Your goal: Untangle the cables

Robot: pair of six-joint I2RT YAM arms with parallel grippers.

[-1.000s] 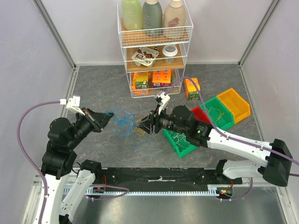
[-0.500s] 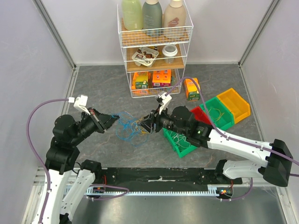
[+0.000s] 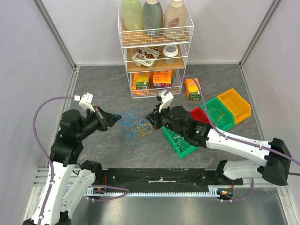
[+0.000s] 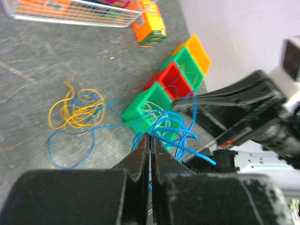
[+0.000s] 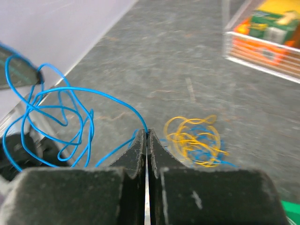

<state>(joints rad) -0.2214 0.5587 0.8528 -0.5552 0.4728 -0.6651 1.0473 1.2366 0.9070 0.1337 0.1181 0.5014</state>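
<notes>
A blue cable (image 3: 127,124) hangs in loose loops between my two grippers, over the dark table. My left gripper (image 3: 114,121) is shut on one part of it; in the left wrist view the blue cable (image 4: 174,125) fans out from the closed tips of the left gripper (image 4: 150,136). My right gripper (image 3: 151,118) is shut on another part, where the blue cable (image 5: 61,107) arcs out of the right gripper (image 5: 146,133). A yellow cable (image 3: 142,126) lies coiled on the table below them, with a thin blue strand (image 4: 70,157) round the yellow cable (image 4: 77,108).
A wire shelf rack (image 3: 154,56) with bottles and cartons stands at the back. An orange carton (image 3: 192,89) lies right of it. A green bin (image 3: 169,139) holding thin wires sits under my right arm, beside red (image 3: 199,114), green (image 3: 218,112) and yellow (image 3: 236,105) bins.
My right gripper has shut on the blue cable and drawn slightly back. My left gripper has moved right, toward the centre, still shut. The yellow coil still lies tangled with a blue strand on the table.
</notes>
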